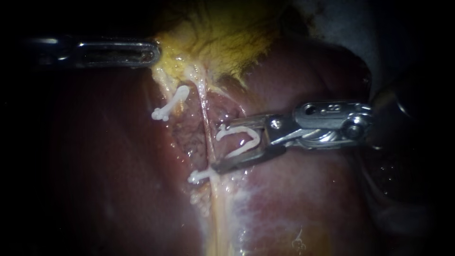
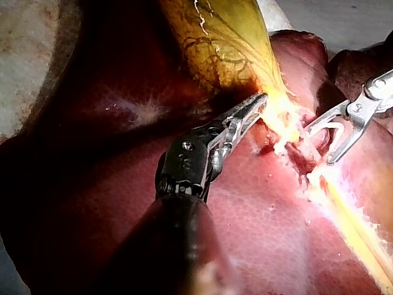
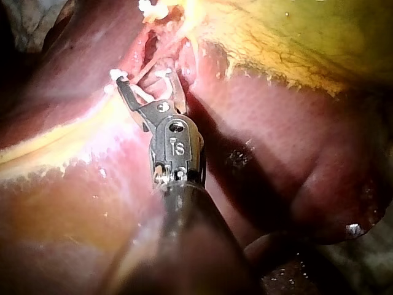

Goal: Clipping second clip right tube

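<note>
A thin pale tube (image 1: 204, 114) runs down from the yellow gallbladder (image 1: 222, 33) over raw tissue. A shut white clip (image 1: 201, 175) sits low on it. Another white clip (image 1: 169, 105) lies further left, on a strand below the gallbladder's edge. My right instrument (image 1: 218, 147) carries an open white clip (image 1: 241, 140) between its spread jaws, whose tips reach the tube above the low clip; I cannot tell whether the tube lies inside them. The right wrist view shows those jaws (image 3: 144, 83) at the tube. My left instrument (image 1: 154, 52) has its jaws shut on the gallbladder's yellow edge (image 2: 261, 101).
Dark red liver (image 1: 308, 189) surrounds the dissected patch on both sides. A pale yellow band of tissue (image 1: 220, 213) continues downward from the low clip. Grey cloth (image 1: 341, 23) shows behind the gallbladder at the upper right.
</note>
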Tool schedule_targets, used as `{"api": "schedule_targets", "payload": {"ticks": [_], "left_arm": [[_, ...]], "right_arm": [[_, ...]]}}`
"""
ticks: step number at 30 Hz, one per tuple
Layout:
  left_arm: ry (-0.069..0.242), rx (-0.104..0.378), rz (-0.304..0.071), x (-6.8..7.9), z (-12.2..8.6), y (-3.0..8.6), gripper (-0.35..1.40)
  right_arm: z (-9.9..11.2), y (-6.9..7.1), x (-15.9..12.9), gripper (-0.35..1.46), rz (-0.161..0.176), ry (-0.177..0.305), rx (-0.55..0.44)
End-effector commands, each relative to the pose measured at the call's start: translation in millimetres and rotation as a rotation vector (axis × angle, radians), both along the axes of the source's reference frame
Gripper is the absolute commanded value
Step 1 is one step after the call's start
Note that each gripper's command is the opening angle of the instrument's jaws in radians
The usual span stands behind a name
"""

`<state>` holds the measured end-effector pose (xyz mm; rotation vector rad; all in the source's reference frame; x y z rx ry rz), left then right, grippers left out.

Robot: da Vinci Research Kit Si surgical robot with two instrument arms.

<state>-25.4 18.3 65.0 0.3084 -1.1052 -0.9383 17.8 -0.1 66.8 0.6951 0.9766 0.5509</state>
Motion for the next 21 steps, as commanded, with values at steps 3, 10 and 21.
{"api": "schedule_targets", "payload": {"ticks": [3, 10, 21], "left_arm": [[0.000, 0.000, 0.000, 0.0, 0.0, 0.0, -0.35], [0.001, 0.000, 0.000, -0.1, 0.0, 0.0, -0.35], [0.001, -0.001, -0.001, -0.1, 0.1, 0.0, -0.35]], "right_arm": [[0.9, -0.6, 0.8, 0.53, 0.000, 0.020, 0.036], [1.2, -1.0, 1.9, 0.52, 0.028, 0.157, 0.178], [-0.3, -1.3, 2.5, 0.48, 0.035, 0.285, 0.311]]}}
